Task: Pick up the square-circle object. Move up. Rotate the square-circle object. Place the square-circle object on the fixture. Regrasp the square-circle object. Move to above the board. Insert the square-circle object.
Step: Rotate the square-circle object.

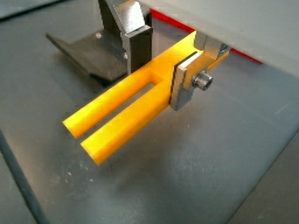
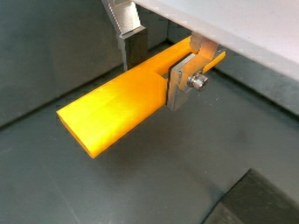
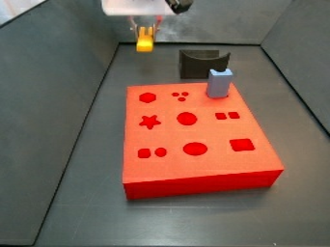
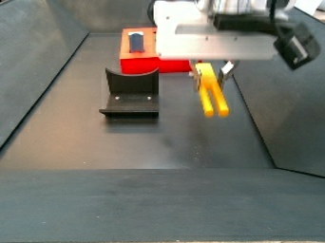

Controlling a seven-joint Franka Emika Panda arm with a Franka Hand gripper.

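Note:
My gripper [image 1: 162,74] is shut on the square-circle object [image 1: 117,118], a slim yellow bar with an orange-tinted side, seen in both wrist views [image 2: 111,109]. One silver finger [image 1: 184,80] presses its side and the other finger [image 1: 135,39] stands on the far side. In a side view the bar [image 4: 210,93] hangs from the gripper [image 4: 208,68] above the dark floor, to the right of the fixture [image 4: 129,92]. In a side view the gripper [image 3: 146,29] holds the bar [image 3: 146,41] behind the board [image 3: 194,135], left of the fixture [image 3: 200,63].
A pale blue-grey block [image 3: 219,82] stands on the board's far right corner. The fixture also shows in a wrist view [image 1: 87,52]. A red edge of the board [image 1: 239,54] shows behind the gripper. Dark bin walls rise on both sides.

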